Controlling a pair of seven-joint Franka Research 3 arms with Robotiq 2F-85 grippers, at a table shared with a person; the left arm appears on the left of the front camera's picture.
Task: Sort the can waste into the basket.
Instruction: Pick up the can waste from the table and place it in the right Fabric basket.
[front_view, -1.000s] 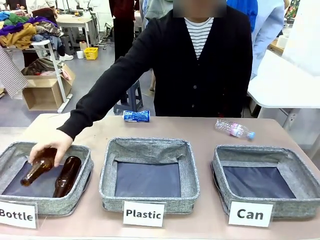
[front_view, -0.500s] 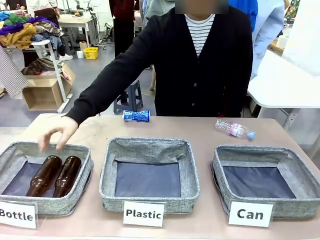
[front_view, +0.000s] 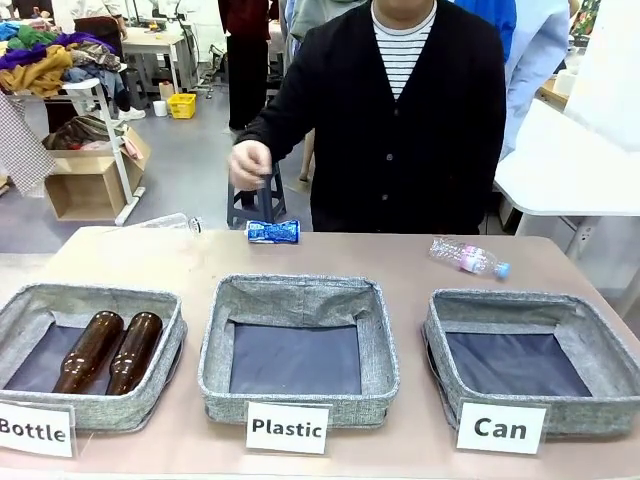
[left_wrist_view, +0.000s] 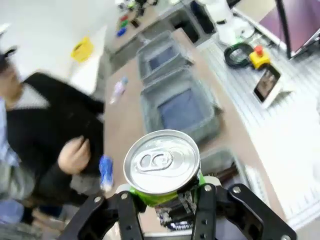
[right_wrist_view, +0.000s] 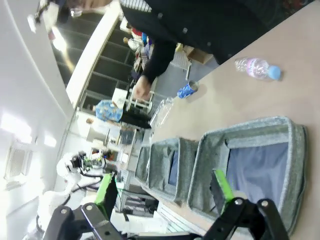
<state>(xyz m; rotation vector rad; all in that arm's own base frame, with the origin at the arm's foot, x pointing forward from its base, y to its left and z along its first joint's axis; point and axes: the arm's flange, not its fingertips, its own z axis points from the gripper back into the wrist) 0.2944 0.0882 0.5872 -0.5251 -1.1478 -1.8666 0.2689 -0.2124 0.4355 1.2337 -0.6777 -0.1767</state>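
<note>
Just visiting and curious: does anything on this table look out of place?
Yes. A crushed blue can lies on the table, outside the Can basket. A clear plastic bottle and another clear bottle lie loose too. The left gripper holds a second can.

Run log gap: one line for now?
left gripper: shut on dark can | right gripper: open | blue can: on table | Can basket: empty
</note>
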